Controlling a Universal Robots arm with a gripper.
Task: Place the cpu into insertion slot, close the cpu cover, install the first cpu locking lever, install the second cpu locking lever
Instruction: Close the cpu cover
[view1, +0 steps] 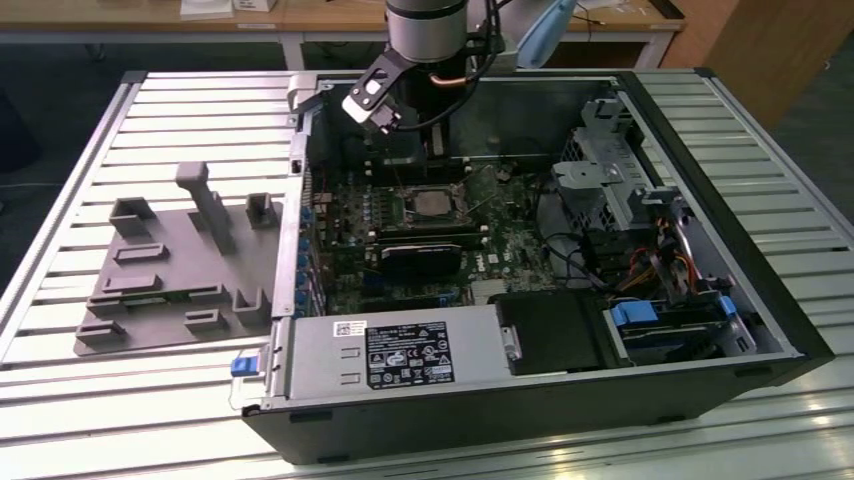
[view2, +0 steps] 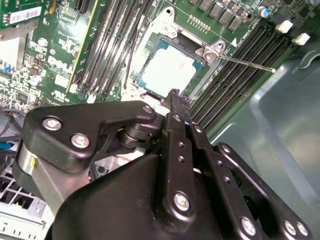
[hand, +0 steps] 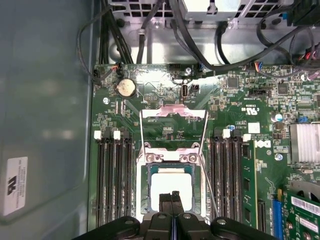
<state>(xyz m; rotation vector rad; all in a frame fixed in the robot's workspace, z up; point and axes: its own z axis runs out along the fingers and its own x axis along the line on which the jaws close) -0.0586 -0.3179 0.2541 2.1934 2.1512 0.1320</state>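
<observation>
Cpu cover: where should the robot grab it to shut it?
Probably the free silver edge of the cpu cover, far from its hinge beside the insertion slot. The cover is flipped open, so that thin bar sticks out; come from above it.

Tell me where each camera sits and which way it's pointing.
Exterior view: off the arm, looks down into the open case; shows the arm.
First wrist view: rides the wrist, looks along the shut pincer at the cpu.
Second wrist view: on the wrist, behind the pincer's linkage, facing the board.
Both wrist views share pincer and cpu.
</observation>
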